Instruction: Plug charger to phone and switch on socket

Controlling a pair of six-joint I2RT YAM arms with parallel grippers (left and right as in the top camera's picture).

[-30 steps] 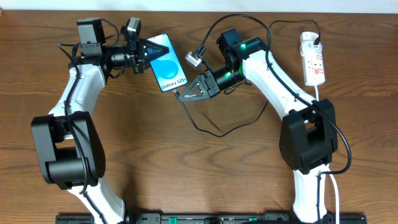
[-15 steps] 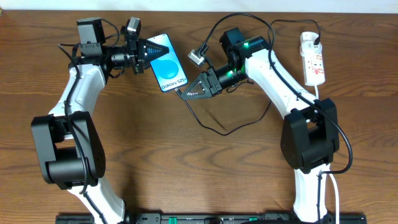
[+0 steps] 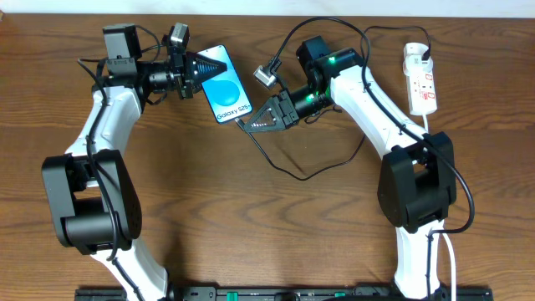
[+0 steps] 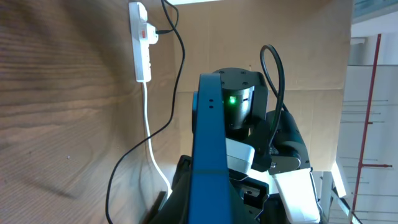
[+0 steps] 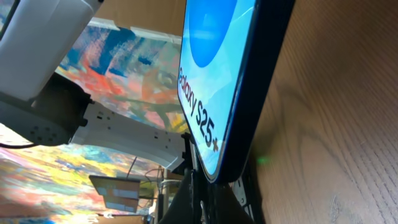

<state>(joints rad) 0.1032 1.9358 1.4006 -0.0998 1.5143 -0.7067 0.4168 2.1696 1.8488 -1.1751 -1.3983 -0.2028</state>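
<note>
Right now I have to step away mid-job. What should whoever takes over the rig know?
The left claw is shut on the phone, gripping the end away from the other arm.
The right claw is shut on the charger near its tip, right at the phone's other end.
The socket lies at the far right, and the charger's other end seems already plugged into it.
Done: phone and charger are gripped and brought together.
Cannot tell: whether the tip is seated in the phone, as it is hidden.
Left: confirm or finish the insertion, release, then switch on the socket.
</note>
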